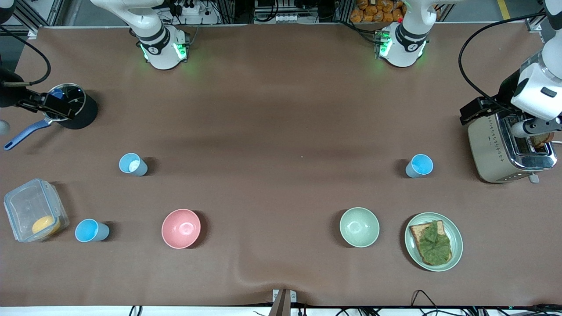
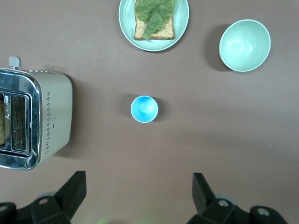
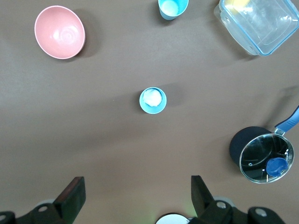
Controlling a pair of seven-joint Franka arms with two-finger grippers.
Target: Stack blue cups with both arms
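Three blue cups stand upright and apart. A paler cup with a whitish inside [image 1: 133, 164] [image 3: 153, 100] and a brighter cup [image 1: 91, 230] [image 3: 173, 8] stand toward the right arm's end. Another bright cup [image 1: 419, 166] [image 2: 144, 108] stands toward the left arm's end. My left gripper [image 2: 138, 184] [image 1: 474, 113] is open and empty, high over the table. My right gripper [image 3: 136, 184] [image 1: 55, 105] is open and empty, also high up.
A pink bowl [image 1: 181, 228] and a pale-green bowl [image 1: 359, 227] sit nearer the front camera. A plate with toast and lettuce [image 1: 456, 245], a toaster [image 1: 487, 149], a pot [image 1: 83, 116] and a clear container [image 1: 26, 206] line the table's ends.
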